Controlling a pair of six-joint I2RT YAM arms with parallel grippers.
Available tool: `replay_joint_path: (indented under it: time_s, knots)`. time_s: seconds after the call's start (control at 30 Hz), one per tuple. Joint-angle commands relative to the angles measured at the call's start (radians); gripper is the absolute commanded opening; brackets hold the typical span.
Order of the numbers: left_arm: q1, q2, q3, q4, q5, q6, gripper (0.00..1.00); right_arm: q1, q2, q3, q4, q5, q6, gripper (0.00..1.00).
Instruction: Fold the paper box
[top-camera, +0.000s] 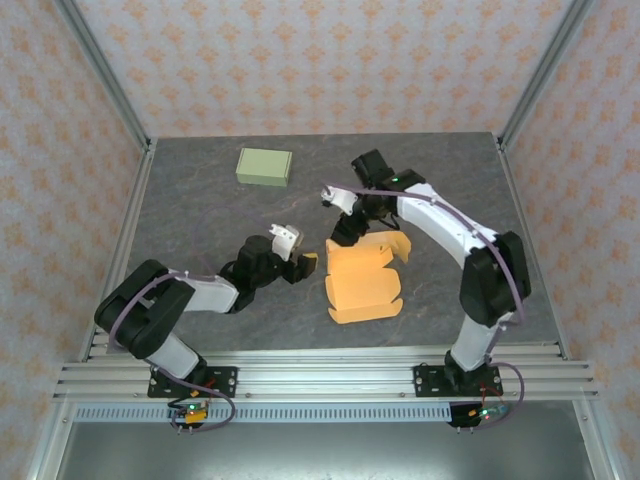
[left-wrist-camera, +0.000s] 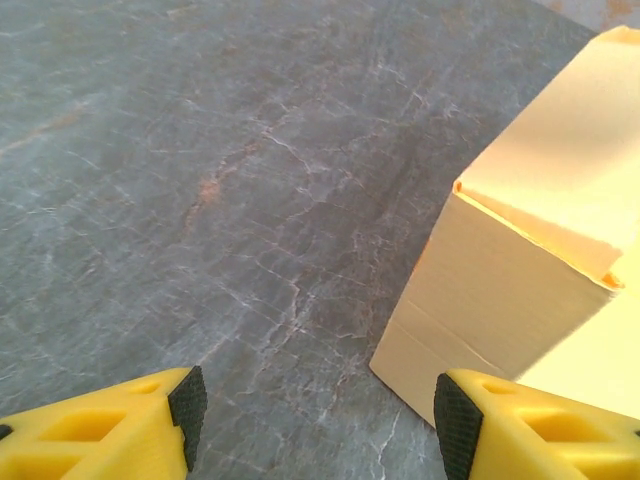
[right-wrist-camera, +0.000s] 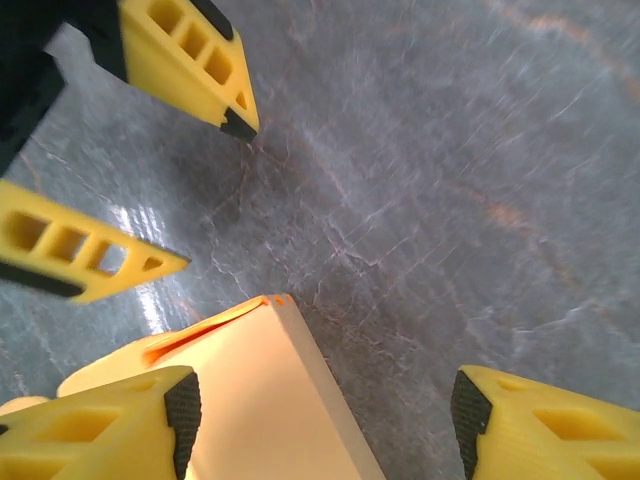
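Note:
The orange paper box (top-camera: 365, 282) lies partly folded in the middle of the table, its flaps standing up at the far side. My left gripper (top-camera: 306, 263) is just left of the box, open, with bare table between its pads (left-wrist-camera: 188, 405); a box corner (left-wrist-camera: 520, 280) sits close to its right finger. My right gripper (top-camera: 342, 236) hangs over the box's far left corner. It is open, and the upper corner of the box (right-wrist-camera: 265, 390) reaches in between its fingers (right-wrist-camera: 183, 415), close to the left one. The left gripper's yellow fingers (right-wrist-camera: 190, 60) show beyond that corner.
A pale green closed box (top-camera: 264, 166) rests at the back left of the grey marbled table (top-camera: 200, 220). Metal frame posts and patterned walls close in the sides. Both grippers are close together at the orange box's left edge.

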Motion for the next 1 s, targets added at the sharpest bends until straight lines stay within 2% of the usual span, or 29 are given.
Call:
replay_joint_path:
  time_s: [0.0,0.3,0.5,0.97]
  knots:
    - [-0.011,0.04,0.041,0.015,0.052,0.031,0.65,0.013,0.054,0.041,0.006,0.059,0.033,0.65]
    - [-0.02,0.109,0.124,-0.013,0.124,0.049,0.65,0.02,0.11,0.029,-0.019,0.059,0.021,0.6]
    - [-0.021,0.164,0.181,-0.026,0.16,0.071,0.63,0.022,0.079,-0.009,-0.032,-0.001,-0.021,0.58]
    - [-0.039,0.114,0.081,0.042,0.168,0.022,0.64,0.003,0.023,-0.064,-0.02,-0.043,0.015,0.56]
